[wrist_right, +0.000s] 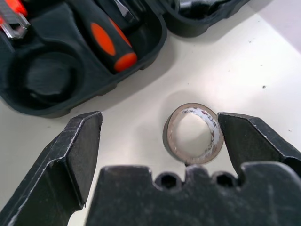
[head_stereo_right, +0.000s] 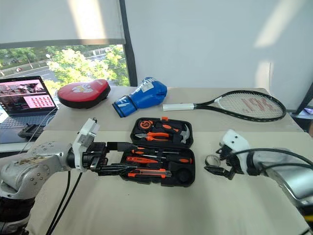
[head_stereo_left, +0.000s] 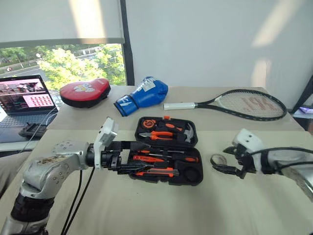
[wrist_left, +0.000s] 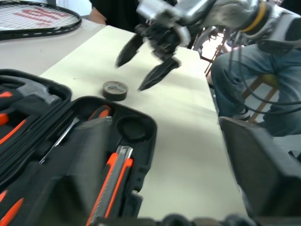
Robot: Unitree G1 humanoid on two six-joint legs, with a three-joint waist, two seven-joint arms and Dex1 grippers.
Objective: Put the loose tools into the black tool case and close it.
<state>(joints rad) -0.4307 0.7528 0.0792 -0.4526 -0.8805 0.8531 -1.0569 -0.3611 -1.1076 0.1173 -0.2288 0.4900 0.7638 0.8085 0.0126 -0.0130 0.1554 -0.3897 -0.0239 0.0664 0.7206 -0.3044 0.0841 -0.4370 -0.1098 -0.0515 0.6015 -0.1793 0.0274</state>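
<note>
Straddling the small tape roll [wrist_right: 193, 133] with jaws spread wide and empty, the right end effector [head_stereo_right: 216, 164] sits off-centre, one finger almost against the ring; closing unevenly could nudge the thin, hollow roll along the smooth bench [head_stereo_left: 146, 205]; the left end effector [head_stereo_right: 108, 164], also open and empty, hovers over the black tool case [head_stereo_left: 168, 156], open nearby, its textured shell holding orange-handled tools [head_stereo_left: 155, 171] beside a vacant round recess.
</note>
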